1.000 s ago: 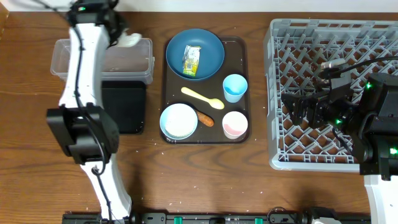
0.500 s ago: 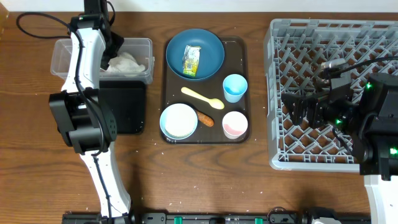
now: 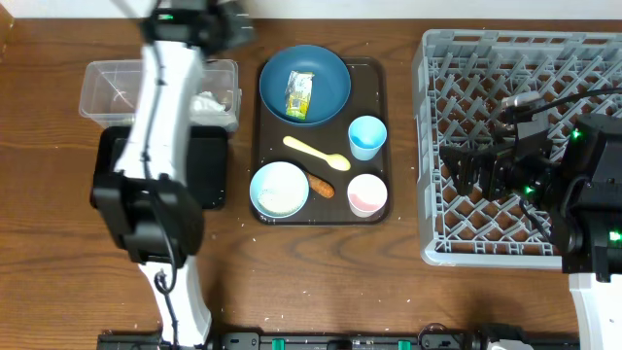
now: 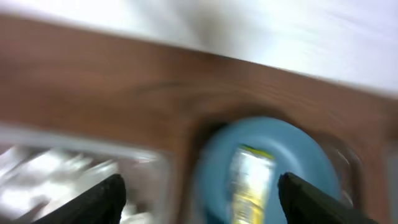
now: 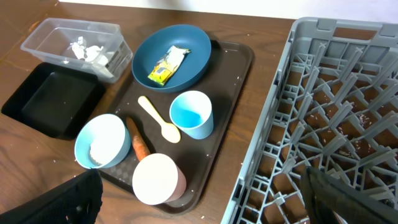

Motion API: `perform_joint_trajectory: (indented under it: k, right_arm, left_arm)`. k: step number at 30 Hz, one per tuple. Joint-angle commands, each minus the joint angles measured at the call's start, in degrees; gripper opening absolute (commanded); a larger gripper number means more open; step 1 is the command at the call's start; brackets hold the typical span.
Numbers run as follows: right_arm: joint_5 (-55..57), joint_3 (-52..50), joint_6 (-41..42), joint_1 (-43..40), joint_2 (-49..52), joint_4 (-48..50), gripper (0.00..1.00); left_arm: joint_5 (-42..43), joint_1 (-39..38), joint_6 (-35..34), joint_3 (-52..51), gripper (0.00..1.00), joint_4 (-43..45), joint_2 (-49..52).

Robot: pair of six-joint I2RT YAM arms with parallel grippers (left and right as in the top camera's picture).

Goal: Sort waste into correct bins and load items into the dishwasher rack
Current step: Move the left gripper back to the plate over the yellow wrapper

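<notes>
Dark wood table [image 3: 321, 282]. My left gripper [image 4: 202, 196] hovers at far side, jaws apart, empty, near blue plate [image 3: 330, 68] on brown tray [image 3: 375, 80]. Yellow-green wrapper [image 3: 299, 95] lies flat in plate: likely light, crinkly, slippery; pinch across narrow width. My right gripper [image 5: 202, 193] apart, empty, above rack [image 3: 583, 49].

dark blue plate [image 3: 331, 76], yellow-green wrapper [image 3: 299, 96], grey rack [image 3: 429, 194].

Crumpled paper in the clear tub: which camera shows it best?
Right wrist: the crumpled paper lies unobstructed and sharp inside the clear tub. Overhead shows only part of it, because the left arm crosses the tub. Left wrist is motion-blurred, giving just pale smears at its lower left.
</notes>
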Motion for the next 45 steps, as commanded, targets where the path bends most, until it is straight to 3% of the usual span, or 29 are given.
perform_joint_trajectory:
  k: [1,5,21,45]
  right_arm:
    - [0.11,1.09,-0.13,0.44,0.11,-0.04,0.99]
    - [0.13,1.09,-0.13,0.44,0.11,-0.07,0.99]
    - [0.13,1.09,-0.13,0.44,0.11,-0.79,0.99]
    - [0.11,1.09,-0.13,0.44,0.11,-0.7,0.99]
  left_arm:
    - [0.59,-5.62,13.79,0.22,0.84,0.5,3.43]
    - [-3.45,-9.18,15.3,0.22,0.88,2.32,8.39]
    - [-2.99,-9.7,18.27,-0.04,0.88,3.1,19.89]
    - [-2.97,-9.7,18.43,-5.33,0.88,3.8,22.14]
